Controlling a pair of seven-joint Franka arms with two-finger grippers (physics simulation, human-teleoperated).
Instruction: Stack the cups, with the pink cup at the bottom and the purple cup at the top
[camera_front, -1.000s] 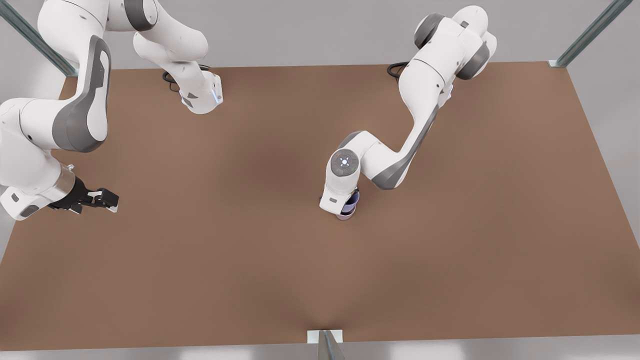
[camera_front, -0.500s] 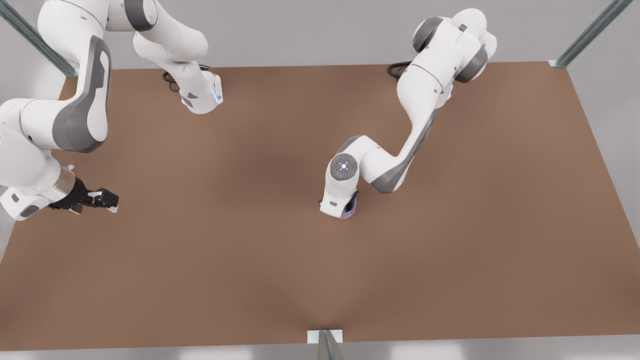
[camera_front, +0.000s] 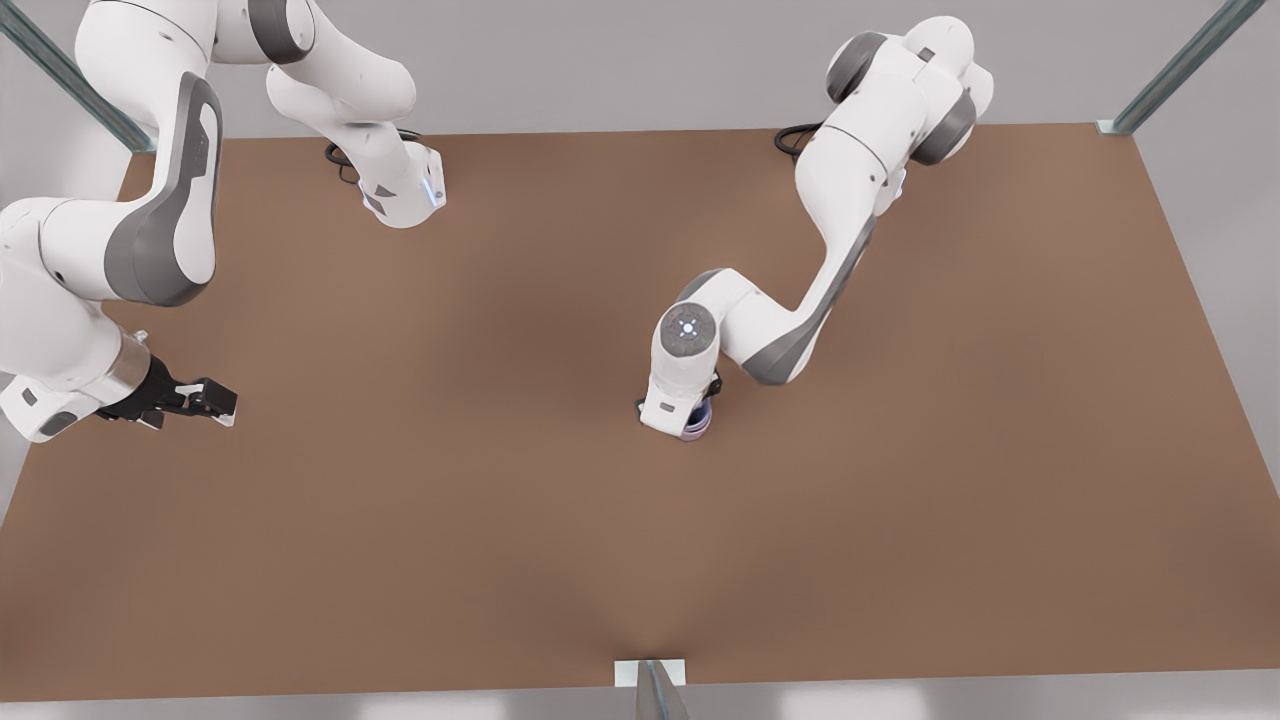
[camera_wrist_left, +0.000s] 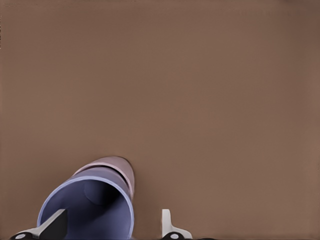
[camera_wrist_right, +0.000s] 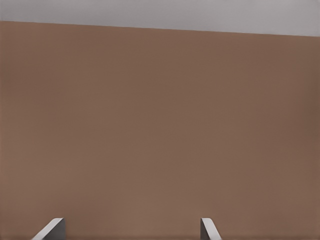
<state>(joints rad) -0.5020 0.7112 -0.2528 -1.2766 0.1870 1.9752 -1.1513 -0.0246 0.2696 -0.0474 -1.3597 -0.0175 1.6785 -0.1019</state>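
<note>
**Brown counter, cups nesting at centre**

Brown counter (camera_front: 400, 550) is carrying the idle right tool (camera_front: 205, 400), fingers apart. Left tool (camera_wrist_left: 112, 227) is straddling the purple cup (camera_wrist_left: 95, 210)'s wall, apparently unclamped, seated inside the pink cup (camera_wrist_left: 117, 167). Light, rigid; grip rims.

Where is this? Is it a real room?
Probably not a real room: it looks like a simulated robot test bench. A bare brown table with metal frame posts carries two white arms. The left gripper is open around the purple cup, nested in the pink cup; the right gripper waits open.
</note>
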